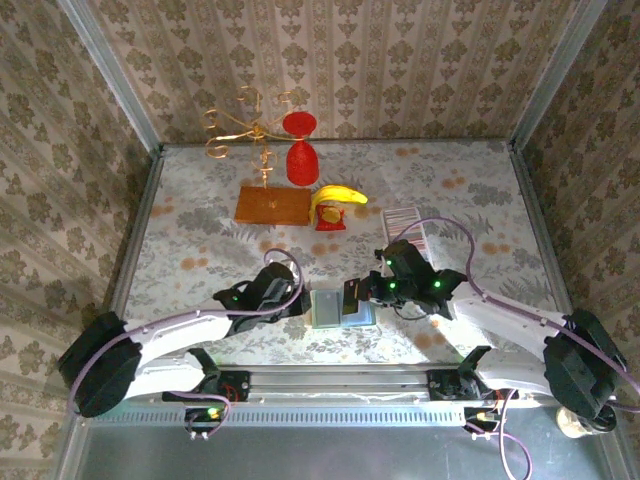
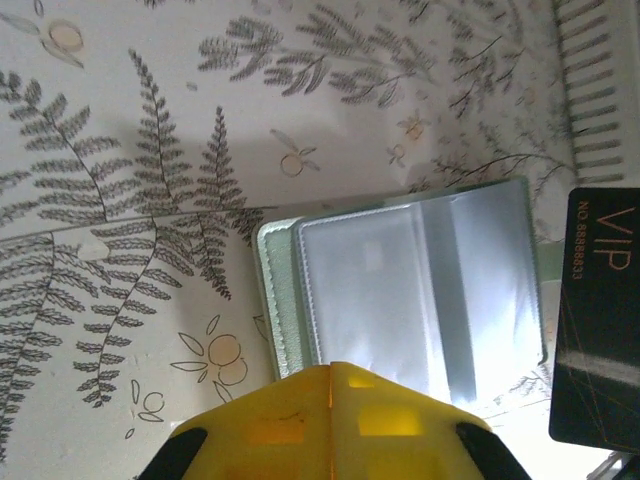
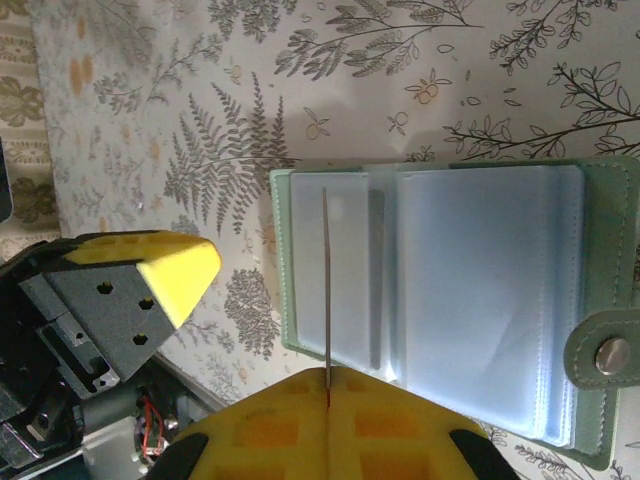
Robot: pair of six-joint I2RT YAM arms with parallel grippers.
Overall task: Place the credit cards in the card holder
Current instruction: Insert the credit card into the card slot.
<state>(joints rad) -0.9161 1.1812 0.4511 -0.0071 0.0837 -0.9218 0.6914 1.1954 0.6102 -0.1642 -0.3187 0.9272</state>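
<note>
Held one black plastic VIP card (image 2: 595, 320) upright in pinched right gripper (image 3: 327, 378) over one open pale-green folding card holder (image 3: 470, 280); had left gripper (image 2: 330, 370) closed just left.

Going off the card holder (image 1: 330, 310), lying open on the table (image 1: 200, 240) near the front edge: the left gripper (image 1: 303, 303) sits just left of it, the right gripper (image 1: 358, 293) just right, with a card (image 3: 326, 290) standing on edge over it. Behind and right is the row of credit cards (image 1: 405, 222); straight behind, the banana (image 1: 338, 197); behind-left, the board (image 1: 272, 205).
</note>
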